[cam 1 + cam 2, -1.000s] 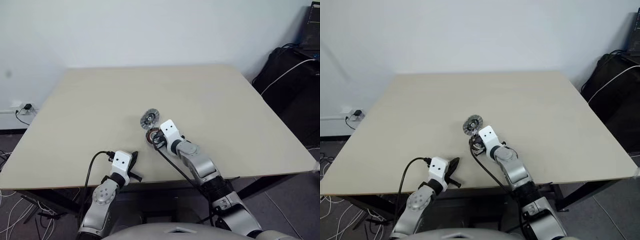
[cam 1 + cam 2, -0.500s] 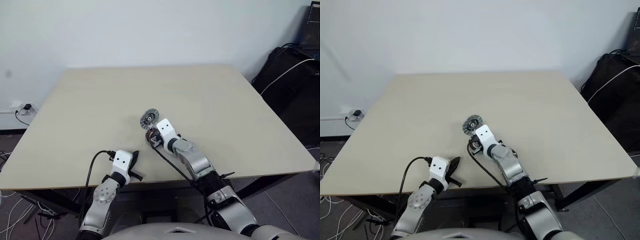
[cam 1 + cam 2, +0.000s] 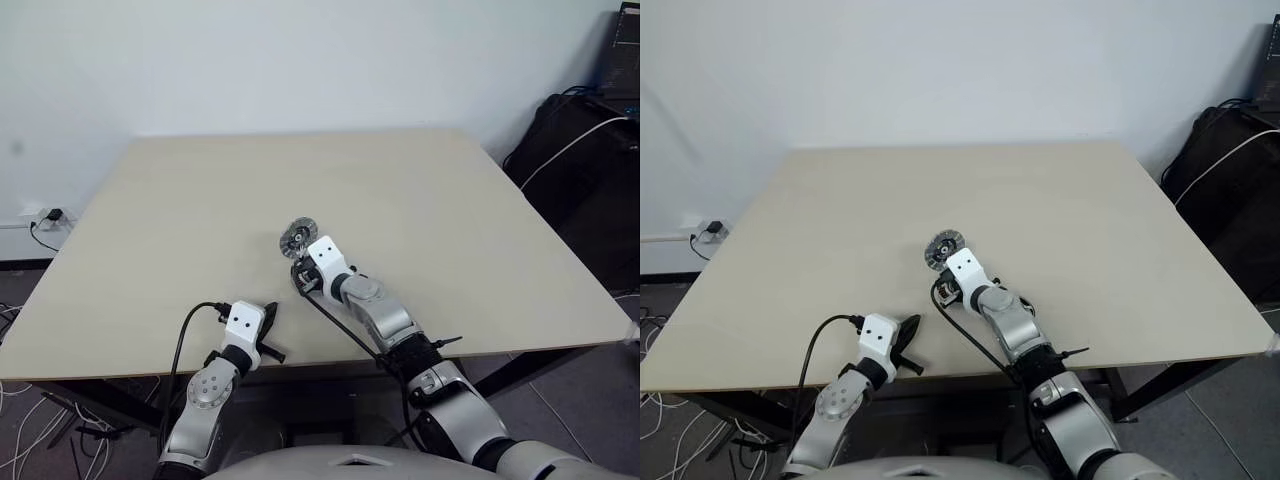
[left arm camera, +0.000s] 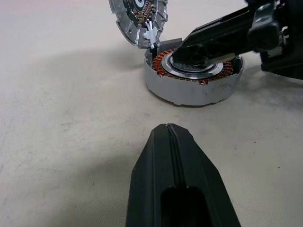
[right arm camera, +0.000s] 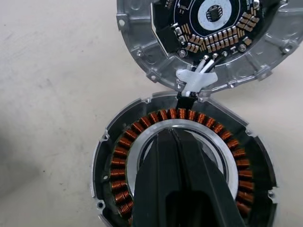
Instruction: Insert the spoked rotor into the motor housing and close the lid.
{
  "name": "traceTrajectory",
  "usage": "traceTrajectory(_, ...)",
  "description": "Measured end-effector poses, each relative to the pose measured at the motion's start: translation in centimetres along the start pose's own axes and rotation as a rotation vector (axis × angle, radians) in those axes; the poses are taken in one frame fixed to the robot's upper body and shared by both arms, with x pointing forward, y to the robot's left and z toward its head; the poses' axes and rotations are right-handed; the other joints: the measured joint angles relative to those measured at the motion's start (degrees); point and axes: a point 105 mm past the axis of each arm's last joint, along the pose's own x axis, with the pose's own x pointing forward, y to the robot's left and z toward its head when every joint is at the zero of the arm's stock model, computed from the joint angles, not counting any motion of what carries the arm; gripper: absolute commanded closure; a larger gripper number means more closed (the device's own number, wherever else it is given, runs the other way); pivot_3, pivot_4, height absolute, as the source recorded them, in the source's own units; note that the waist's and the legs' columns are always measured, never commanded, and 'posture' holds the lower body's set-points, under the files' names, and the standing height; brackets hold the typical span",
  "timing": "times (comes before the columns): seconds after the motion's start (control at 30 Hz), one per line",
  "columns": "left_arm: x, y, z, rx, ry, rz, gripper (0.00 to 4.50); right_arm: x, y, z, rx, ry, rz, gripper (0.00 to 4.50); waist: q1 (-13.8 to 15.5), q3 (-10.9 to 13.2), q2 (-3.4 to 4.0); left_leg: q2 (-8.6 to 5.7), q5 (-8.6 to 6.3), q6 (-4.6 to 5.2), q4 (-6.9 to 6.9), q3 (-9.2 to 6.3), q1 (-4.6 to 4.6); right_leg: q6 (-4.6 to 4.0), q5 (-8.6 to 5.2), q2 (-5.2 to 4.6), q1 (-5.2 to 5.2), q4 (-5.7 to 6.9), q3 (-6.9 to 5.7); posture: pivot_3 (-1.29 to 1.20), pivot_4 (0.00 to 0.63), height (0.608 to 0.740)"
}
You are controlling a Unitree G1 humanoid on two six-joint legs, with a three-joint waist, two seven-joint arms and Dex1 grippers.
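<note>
The motor housing [image 5: 122,142], a round puck with copper windings around a pale metal ring, lies on the table, a short way in from the front edge at mid-width. Its lid [image 5: 142,52] stands tilted up at the far rim, its circuit-board inner face showing, and appears as a small disc [image 3: 298,237] in the head views. My right gripper [image 5: 173,135] is shut, its tips down in the housing's [image 4: 189,92] centre. The spoked rotor is hidden. My left gripper [image 4: 168,130] is shut and holds nothing, low near the table's front edge [image 3: 268,320], short of the housing.
The beige table [image 3: 450,200] spreads wide around the housing. Its front edge runs just under my left wrist. Black bags and cables [image 3: 570,150] sit off the right side, and a wall socket [image 3: 45,215] is on the left.
My right arm's elbow has swung in toward the middle, while its gripper stays shut at the housing's centre. The left arm has not moved.
</note>
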Motion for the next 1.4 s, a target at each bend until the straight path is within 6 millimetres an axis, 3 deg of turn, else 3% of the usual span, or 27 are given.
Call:
traceTrajectory(0.27,0.1,-0.2,-0.1,-0.002,0.005,-0.008,4.50,0.2,-0.3,0.4,0.003,-0.023,-0.004,4.48,-0.31,-0.01,0.02,-0.02,0.00,0.00,-0.01,0.00,-0.02,0.00,0.00,-0.01,-0.02,0.01,0.01,0.00,0.000,0.740)
traceTrajectory(0.57,0.1,-0.4,-0.2,-0.007,0.013,-0.015,4.50,-1.7,-2.1,2.5,0.012,-0.127,-0.052,4.48,-0.46,-0.02,0.03,-0.02,0.00,0.01,-0.02,0.00,-0.05,0.00,0.00,-0.01,-0.06,0.01,0.03,0.00,0.000,0.740)
traceTrajectory(1.1,0.2,-0.6,-0.1,-0.008,0.015,-0.022,4.50,-1.0,-0.3,-0.6,-0.011,0.002,0.007,4.48,-0.61,-0.02,0.03,-0.02,0.00,0.00,-0.02,0.00,-0.04,-0.01,0.00,-0.01,-0.06,0.02,0.03,0.00,0.000,0.740)
traceTrajectory(1.4,0.1,-0.6,-0.2,-0.008,0.018,-0.020,4.50,-0.4,-0.1,-0.5,-0.028,0.012,0.015,4.48,-1.20,-0.06,0.08,-0.01,0.04,-0.05,-0.01,0.00,0.01,0.00,0.00,0.00,-0.02,0.05,0.02,0.00,0.000,0.740)
